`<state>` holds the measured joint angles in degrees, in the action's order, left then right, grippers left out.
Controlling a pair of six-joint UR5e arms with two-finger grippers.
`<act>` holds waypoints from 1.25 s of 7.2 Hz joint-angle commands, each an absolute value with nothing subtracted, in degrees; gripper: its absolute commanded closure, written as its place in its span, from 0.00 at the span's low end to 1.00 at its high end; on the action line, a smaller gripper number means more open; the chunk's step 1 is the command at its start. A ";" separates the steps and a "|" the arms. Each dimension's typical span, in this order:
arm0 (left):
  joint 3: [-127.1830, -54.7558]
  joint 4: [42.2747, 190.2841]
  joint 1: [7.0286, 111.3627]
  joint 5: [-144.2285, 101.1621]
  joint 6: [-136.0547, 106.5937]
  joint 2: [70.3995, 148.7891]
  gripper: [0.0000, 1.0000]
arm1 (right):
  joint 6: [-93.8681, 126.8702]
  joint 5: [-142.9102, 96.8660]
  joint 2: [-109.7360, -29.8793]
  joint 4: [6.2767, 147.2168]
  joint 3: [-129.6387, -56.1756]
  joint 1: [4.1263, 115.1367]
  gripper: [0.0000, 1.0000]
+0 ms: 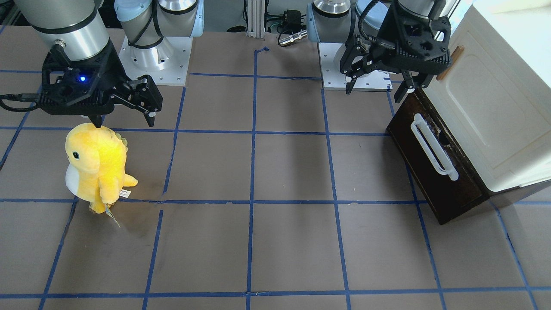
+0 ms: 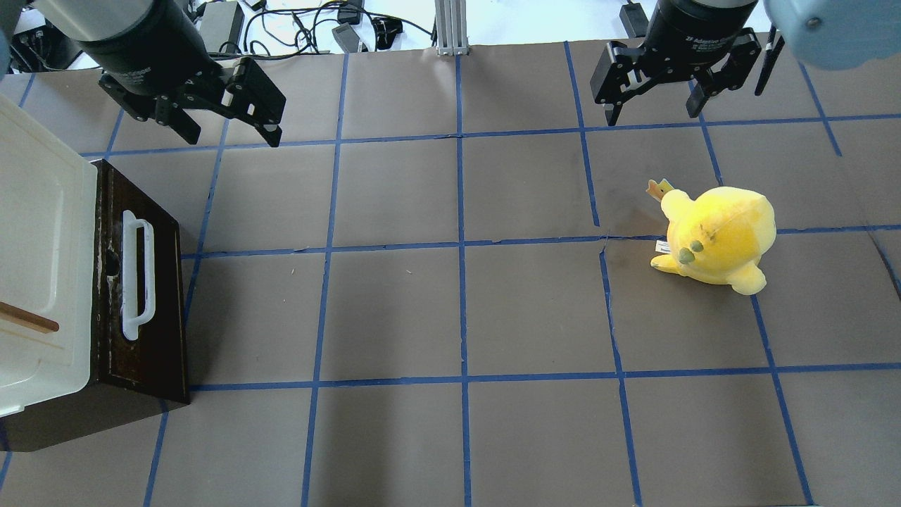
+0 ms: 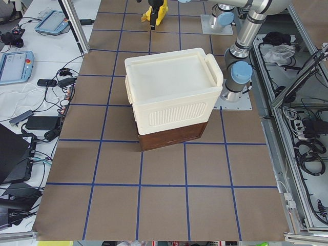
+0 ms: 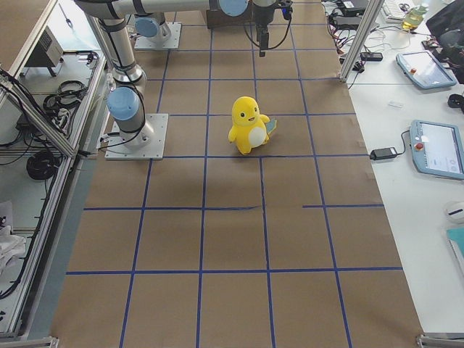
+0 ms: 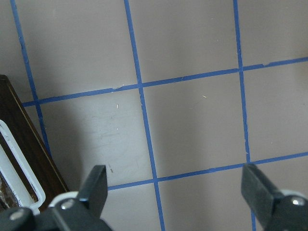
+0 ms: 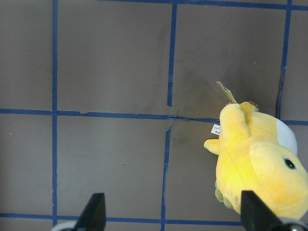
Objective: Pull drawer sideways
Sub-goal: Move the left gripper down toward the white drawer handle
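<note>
— Cabinet point(image 2: 35, 232) is cut off by the edge of the overhead view, so how much of it can you see?

— Only its cream-white side and one brown wooden handle point(image 2: 28, 318). Under it sits one drawer point(image 2: 141, 310), pushed in, at the table's end on the robot's left. Its dark front and white bar handle point(image 2: 137, 274) show; its inside is hidden.

— Is there room around it?

— Yes, the brown table point(image 2: 457, 310) in front of the drawer front is bare, and one yellow plush toy point(image 2: 718, 236) stands well apart, on the other side.

— And the claws?

— Two. The left gripper point(image 2: 222, 120) hangs near the drawer's far corner, fingers spread wide, holding nothing. The right gripper point(image 2: 651, 105) hovers beyond the toy, also spread and empty.
</note>
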<state>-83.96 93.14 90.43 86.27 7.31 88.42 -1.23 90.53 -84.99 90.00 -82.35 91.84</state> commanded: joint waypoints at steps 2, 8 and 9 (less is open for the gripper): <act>-84.02 92.73 90.44 87.35 7.21 88.59 0.00 | -1.23 90.53 -84.99 90.00 -82.35 91.85 0.00; -92.96 81.74 89.82 98.67 0.09 95.08 0.00 | -1.23 90.53 -84.99 90.00 -82.35 91.85 0.00; -96.03 78.43 90.09 104.62 -1.83 97.01 0.00 | -1.23 90.53 -84.99 90.00 -82.35 91.85 0.00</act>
<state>-92.48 81.44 89.89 98.92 -0.20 94.94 -1.23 90.53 -84.99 90.00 -82.35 91.84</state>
